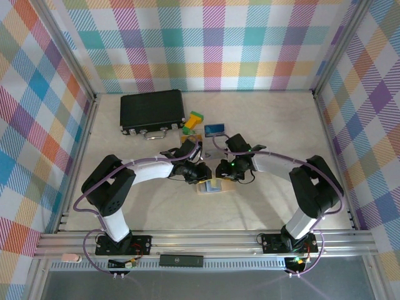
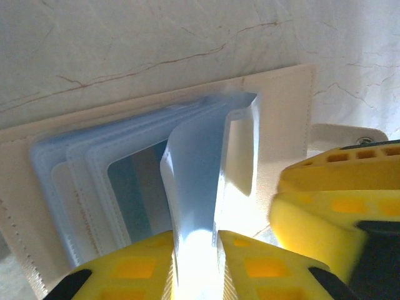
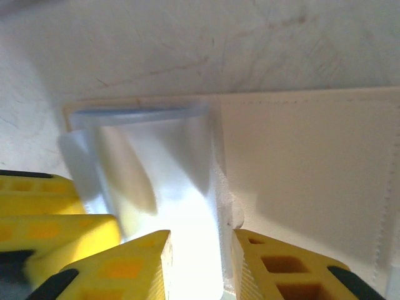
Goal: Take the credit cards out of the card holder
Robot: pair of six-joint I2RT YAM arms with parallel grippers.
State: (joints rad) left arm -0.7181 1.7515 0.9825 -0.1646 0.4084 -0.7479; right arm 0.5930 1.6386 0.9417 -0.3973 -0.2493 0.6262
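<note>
The card holder [image 1: 212,187] is lying open on the table [image 1: 281,125], near the middle and slightly toward the near edge, between the two grippers. In the left wrist view it is showing a cream cover [image 2: 275,106] with stitched edges, lying flat, and a stack of translucent pale-blue pockets [image 2: 81,169] fanning out on top. One pocket [image 2: 200,162] is standing up off the stack, bowed and glowing in the light. A darker blue-grey rectangle [image 2: 134,181] is showing through a flat pocket; whether it is a card cannot be told. A small blue card [image 1: 214,129] is lying on the table farther away, well apart from the holder.

Both arms are reaching inward with elbows out, wrists tipping down over the holder. The left gripper [image 2: 197,250] is opening around the raised pocket, its jaws narrow around the plastic. The right gripper [image 3: 200,250] is opening around a translucent leaf [image 3: 156,169] too, with its jaws loose around it just beside the left one's finger [image 3: 50,212].
</note>
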